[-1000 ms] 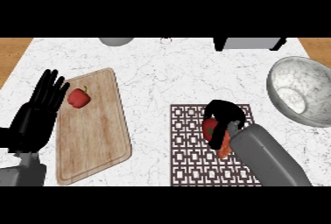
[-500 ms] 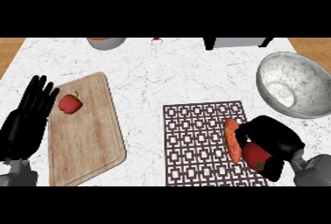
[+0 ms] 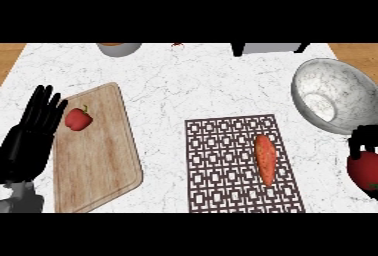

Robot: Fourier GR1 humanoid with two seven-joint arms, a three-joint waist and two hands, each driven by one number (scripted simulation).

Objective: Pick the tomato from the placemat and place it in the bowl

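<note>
The right hand [image 3: 363,150] shows at the counter's right edge, its fingers curled round the tomato [image 3: 364,171], held off the placemat [image 3: 229,170] and just below the bowl [image 3: 336,100]. A carrot [image 3: 266,159] lies on the placemat's right half. The left hand [image 3: 33,137] rests open at the left edge, fingers spread, beside a board [image 3: 100,155] bearing a red pepper [image 3: 78,119].

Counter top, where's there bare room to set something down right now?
The widest bare stretch runs between the cutting board and the placemat, and up toward the far edge. The placemat's left half is free beside the carrot. The right side is crowded: the bowl and the right hand holding the tomato.
</note>
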